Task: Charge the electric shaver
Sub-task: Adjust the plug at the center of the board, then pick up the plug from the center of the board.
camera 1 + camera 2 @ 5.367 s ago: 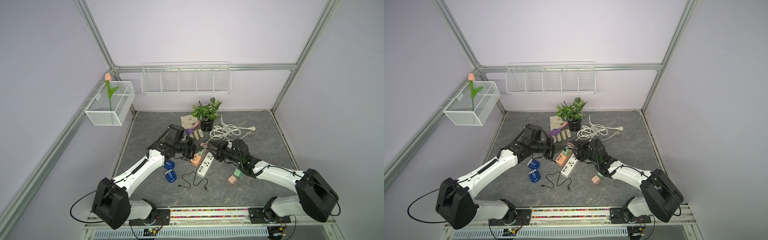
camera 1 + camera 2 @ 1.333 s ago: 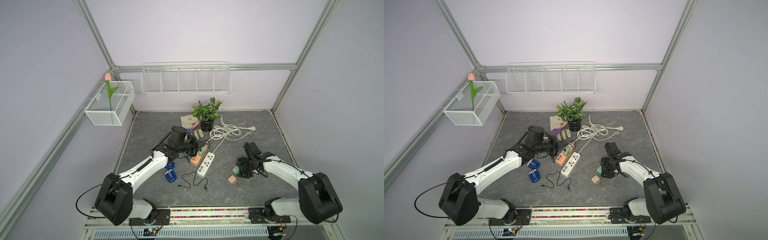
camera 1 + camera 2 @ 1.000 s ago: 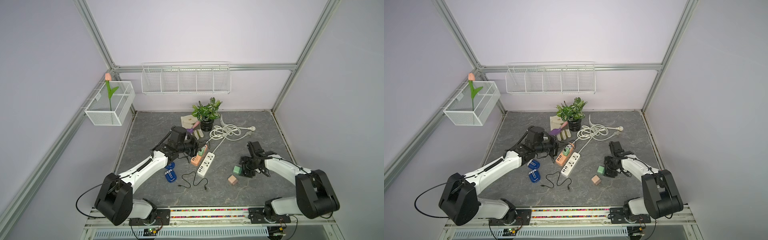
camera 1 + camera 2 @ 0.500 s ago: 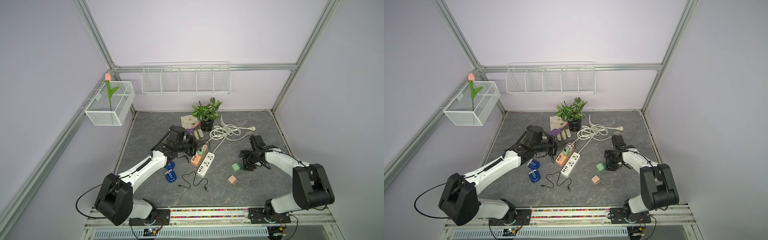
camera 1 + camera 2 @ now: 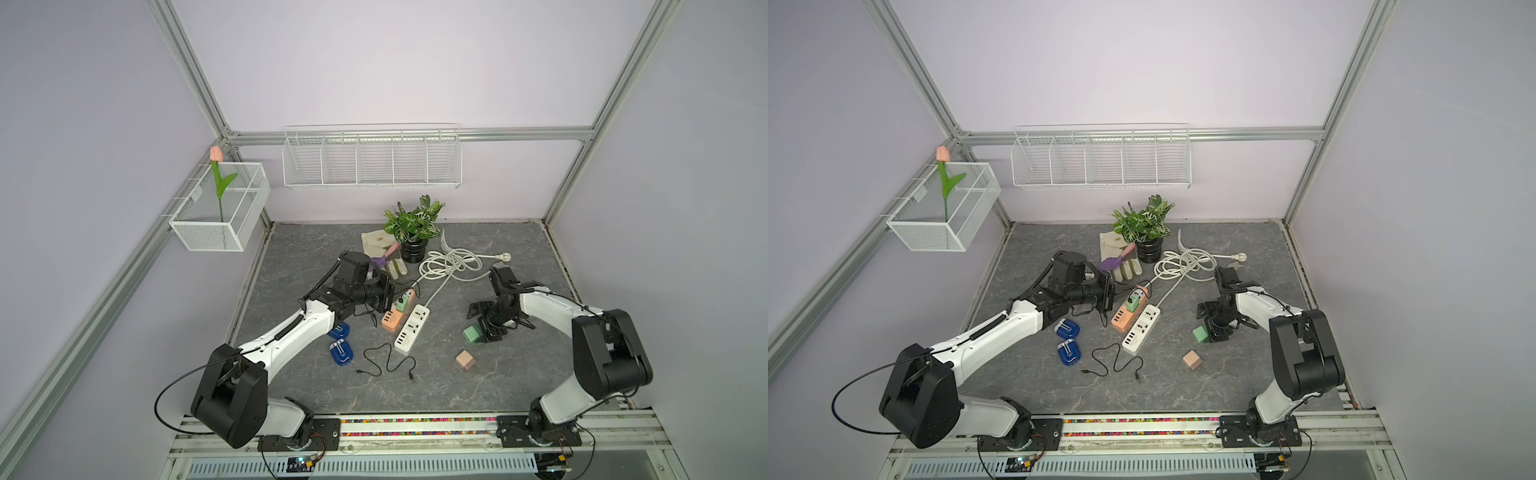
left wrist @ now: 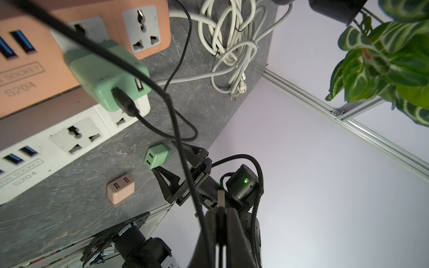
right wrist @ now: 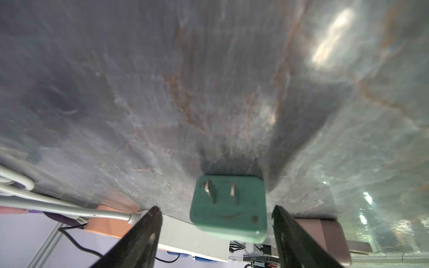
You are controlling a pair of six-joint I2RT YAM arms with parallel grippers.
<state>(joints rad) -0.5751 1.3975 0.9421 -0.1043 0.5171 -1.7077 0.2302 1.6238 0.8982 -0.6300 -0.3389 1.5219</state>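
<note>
USB plug [image 6: 220,198] tight in left pincer [image 6: 220,211]

my left arm [image 5: 291,336] stretched forward | my left claw [image 6: 220,211] pinched tight | my right arm [image 5: 548,309] elbow bent, reaching inward | my right claw [image 5: 484,322] spread wide, angled downward

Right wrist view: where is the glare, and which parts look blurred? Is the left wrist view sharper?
Right wrist view: white glare on the grey marbled tabletop, whose veins smear; the square green plug adapter is soft. Left wrist view: sharper, printed text on the orange power strip is readable, only the near black cable is blurred.
</note>
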